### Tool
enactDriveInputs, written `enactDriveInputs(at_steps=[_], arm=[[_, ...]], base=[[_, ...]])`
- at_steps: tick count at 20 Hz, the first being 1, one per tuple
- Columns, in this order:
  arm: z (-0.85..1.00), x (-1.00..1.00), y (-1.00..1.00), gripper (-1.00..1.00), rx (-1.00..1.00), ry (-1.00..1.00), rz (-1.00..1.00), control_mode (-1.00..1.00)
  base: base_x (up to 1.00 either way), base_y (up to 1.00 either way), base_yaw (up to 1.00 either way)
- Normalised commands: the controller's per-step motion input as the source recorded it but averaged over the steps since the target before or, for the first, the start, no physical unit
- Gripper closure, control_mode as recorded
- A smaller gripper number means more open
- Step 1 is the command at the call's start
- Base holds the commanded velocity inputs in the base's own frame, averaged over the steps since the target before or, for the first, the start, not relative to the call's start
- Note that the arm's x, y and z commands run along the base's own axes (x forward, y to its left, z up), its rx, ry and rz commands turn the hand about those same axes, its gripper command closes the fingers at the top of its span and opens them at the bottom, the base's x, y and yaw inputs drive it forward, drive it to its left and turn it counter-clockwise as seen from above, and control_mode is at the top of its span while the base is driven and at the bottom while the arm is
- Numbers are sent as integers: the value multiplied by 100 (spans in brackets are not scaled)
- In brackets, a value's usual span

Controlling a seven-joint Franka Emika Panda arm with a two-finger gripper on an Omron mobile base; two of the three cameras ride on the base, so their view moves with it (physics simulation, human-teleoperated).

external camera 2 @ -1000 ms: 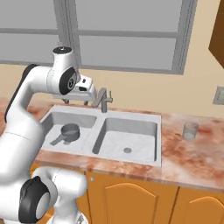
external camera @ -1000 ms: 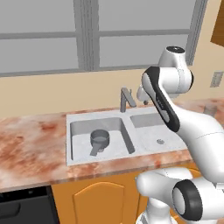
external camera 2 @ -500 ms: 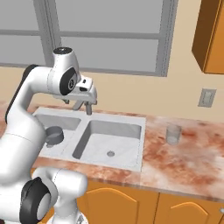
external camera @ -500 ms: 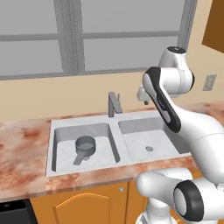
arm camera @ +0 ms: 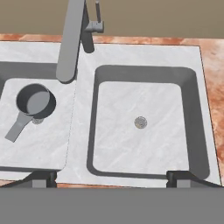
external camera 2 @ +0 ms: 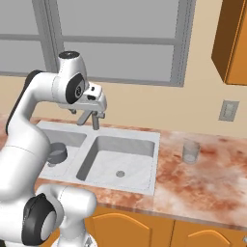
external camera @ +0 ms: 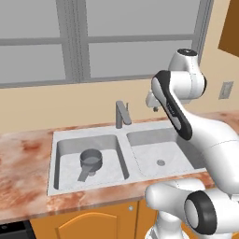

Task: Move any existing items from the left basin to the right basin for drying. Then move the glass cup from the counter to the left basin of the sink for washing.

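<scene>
**Pot sits in the left bowl, tumbler waits on the stone table**

Nearest the base, the reddish-brown and cream marbled stone table point(external camera: 28, 186) runs above orange wooden cabinets point(external camera 2: 135, 226). Set into it is the light grey two-bowl sink point(external camera: 123, 135). In the left rectangular basin point(external camera: 65, 172) stands the small dark grey round metal pot point(external camera: 90, 159), upright, its short straight handle pointing toward the near wall of the bowl; in the hand view the pot point(arm camera: 36, 101) partly covers the drain hole. The right rectangular basin point(arm camera: 113, 148) holds nothing but its round drain point(arm camera: 140, 122).

The two-finger end effector point(arm camera: 111, 177) hangs in the air above the sink, over the near rim of the right basin and touching nothing; its dark finger tips point(arm camera: 181, 178) stand wide apart in the hand view, with nothing between them. In the right base view the end effector point(external camera 2: 94, 115) shows high above the divider, in front of the grey faucet point(external camera: 122, 113).

To the right of the sink, well apart from the pot, the small translucent greyish straight-sided glass tumbler point(external camera 2: 190, 150) stands upright on the table. Behind it all, a beige wall carries a grey-framed window point(external camera: 93, 42) and a wall socket point(external camera 2: 228, 110), with an orange wall cabinet point(external camera 2: 234, 41) at upper right.
</scene>
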Motion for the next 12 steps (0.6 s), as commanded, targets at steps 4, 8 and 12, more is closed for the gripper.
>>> enactDriveInputs(at_steps=[4,8,12], arm=[[0,0,0,-100,0,0,0,100],[0,0,0,-100,0,0,0,100],[0,-4,0,-100,0,-1,0,-100]], base=[[0,0,0],[0,0,0],[-3,0,0]])
